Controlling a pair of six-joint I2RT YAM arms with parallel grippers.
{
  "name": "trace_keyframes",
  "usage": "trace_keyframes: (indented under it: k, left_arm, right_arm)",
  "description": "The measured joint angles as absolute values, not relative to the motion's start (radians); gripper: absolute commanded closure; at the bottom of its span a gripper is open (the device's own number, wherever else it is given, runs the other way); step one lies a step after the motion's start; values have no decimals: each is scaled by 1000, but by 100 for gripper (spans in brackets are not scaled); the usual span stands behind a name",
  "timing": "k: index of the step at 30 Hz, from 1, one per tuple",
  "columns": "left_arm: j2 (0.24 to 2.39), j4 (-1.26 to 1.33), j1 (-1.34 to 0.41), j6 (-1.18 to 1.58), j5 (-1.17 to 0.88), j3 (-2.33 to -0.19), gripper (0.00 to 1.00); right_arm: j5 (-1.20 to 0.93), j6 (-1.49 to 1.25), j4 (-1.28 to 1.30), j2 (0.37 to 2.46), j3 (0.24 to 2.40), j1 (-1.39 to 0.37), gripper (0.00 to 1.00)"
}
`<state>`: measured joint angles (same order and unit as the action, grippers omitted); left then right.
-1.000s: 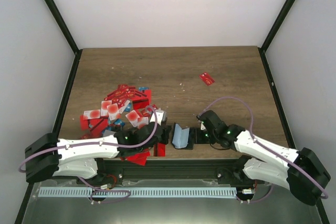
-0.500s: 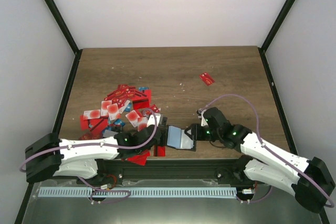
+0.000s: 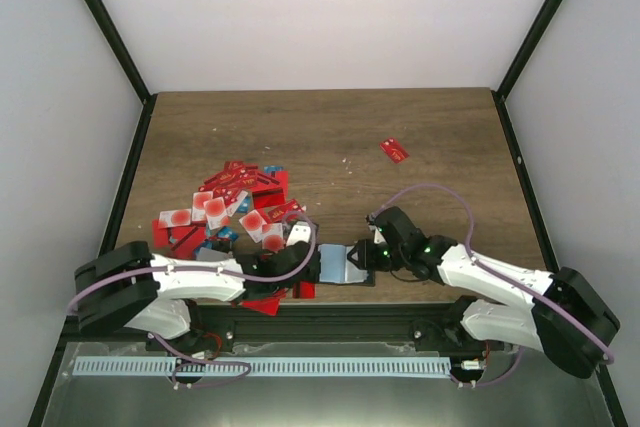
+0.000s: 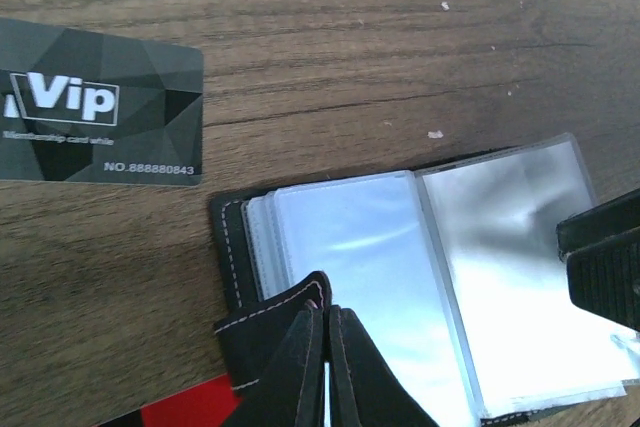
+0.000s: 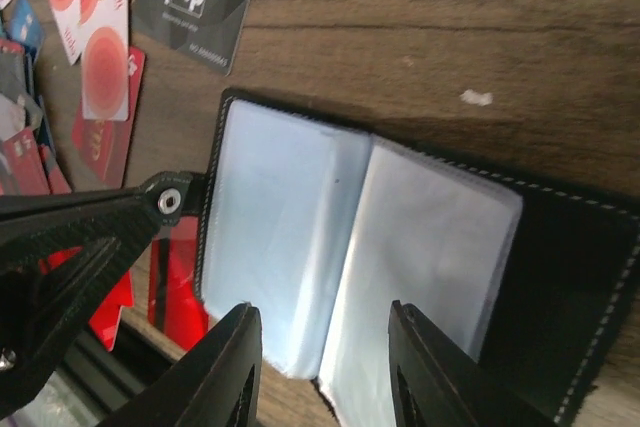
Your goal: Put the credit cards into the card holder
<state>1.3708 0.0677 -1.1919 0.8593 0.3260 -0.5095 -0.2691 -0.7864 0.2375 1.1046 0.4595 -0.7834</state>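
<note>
The black card holder [image 3: 345, 265] lies open and flat near the table's front edge, its clear sleeves [image 5: 300, 217] facing up. My left gripper [image 4: 328, 319] is shut on the holder's stitched left flap [image 4: 265, 332]. My right gripper [image 5: 325, 352] stands open over the near edge of the sleeves, one finger [image 5: 228, 372] on each side of the fold, nothing pinched. The credit cards [image 3: 232, 205], mostly red, lie in a heap to the left of the holder. One lone red card [image 3: 394, 150] sits far to the right.
A thin black VIP card [image 4: 98, 107] lies just beyond the holder's left side. Red cards [image 5: 100, 67] crowd the wood near my left gripper [image 3: 312, 265], and one red card [image 3: 265, 299] hangs at the front edge. Black posts frame the table's sides.
The holder stood folded and half upright; now it lies spread open. My right gripper moved left over its sleeves. My left arm moved down, still pinching the flap.
</note>
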Motion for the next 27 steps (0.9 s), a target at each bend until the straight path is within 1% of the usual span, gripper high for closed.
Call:
trace_keyframes:
  k: [11,12,13,15,17,23,25,27]
  left_arm:
    - [1444,252,-1124,843,192,-509,96]
    - [1449,270,-1120,842,176,-509,95]
    - [1454,286,-1118,841,161,-509,92]
    - [1456,309,-1116,840,134,-509,83]
    - [1452,308,-1115,839,128,-509,73]
    - [1361,196,-1112,835,164,-509,45]
    - [1318,144,-1112,832,176,-509,38]
    - [1278,83,-1113,833,186,-510,33]
  right_arm:
    - [-152,-779,265,1104,464,-768,64]
    - [-152,-778,265,1101,464,-767,64]
    - [-154,-775,265,1095,464,-767,65]
    - [-181,-764,260,1079,464,-766,65]
    - [-214,-752,253,1068,464,-766,65]
    - [-349,-734,216,1037,464,-766,66]
    - [-385,-735,200,1023,463,-770,66]
    - [-413,-744,179,1006,461,-781,66]
